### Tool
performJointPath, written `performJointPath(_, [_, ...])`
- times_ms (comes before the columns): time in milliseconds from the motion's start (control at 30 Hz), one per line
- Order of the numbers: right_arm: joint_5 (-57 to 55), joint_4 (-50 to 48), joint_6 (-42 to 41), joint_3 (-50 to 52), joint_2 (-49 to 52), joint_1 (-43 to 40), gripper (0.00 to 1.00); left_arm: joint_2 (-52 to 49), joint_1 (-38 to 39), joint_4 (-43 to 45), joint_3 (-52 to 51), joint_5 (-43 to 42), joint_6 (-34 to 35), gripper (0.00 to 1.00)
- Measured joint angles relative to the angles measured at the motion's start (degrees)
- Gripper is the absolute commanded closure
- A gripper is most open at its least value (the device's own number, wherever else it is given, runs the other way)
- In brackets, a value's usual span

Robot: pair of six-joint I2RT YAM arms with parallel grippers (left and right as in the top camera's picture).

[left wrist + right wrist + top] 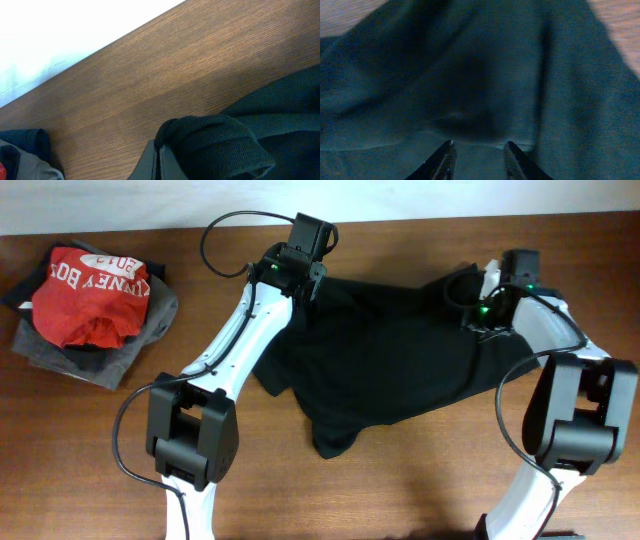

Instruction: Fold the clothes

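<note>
The clothes, one black top, lie spread and rumpled across the middle of the table. My left gripper is at the top's far left corner. In the left wrist view its fingers are pressed together, and a bunched hump of black knit rises from their tips. My right gripper is at the far right corner. In the right wrist view its two fingers stand a little apart with a band of the dark fabric filling the gap between them.
A pile with a red T-shirt with white lettering on grey garments sits at the table's left end. The table's far edge meets a white wall just beyond the left gripper. Bare wood lies in front of the top.
</note>
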State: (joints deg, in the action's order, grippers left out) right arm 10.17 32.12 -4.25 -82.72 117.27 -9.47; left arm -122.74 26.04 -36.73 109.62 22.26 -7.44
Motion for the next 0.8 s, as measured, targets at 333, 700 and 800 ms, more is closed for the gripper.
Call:
performJointPath(333, [-1.27,1.55,-0.31,0.00,0.33,2.12,0.68,0.00,0.00,-0.09,0.00,0.00,0.00,1.00])
performJointPath(700, [-6.82,1.70,-2.84,0.00,1.46,2.05,0.67,0.00,0.00,-0.09,0.00,0.00,0.00,1.00])
performJointPath(800, [-8.52,1.51,-3.56,0.00,2.56,2.05,0.67,0.00,0.00,-0.11,0.00,0.00,0.00,1.00])
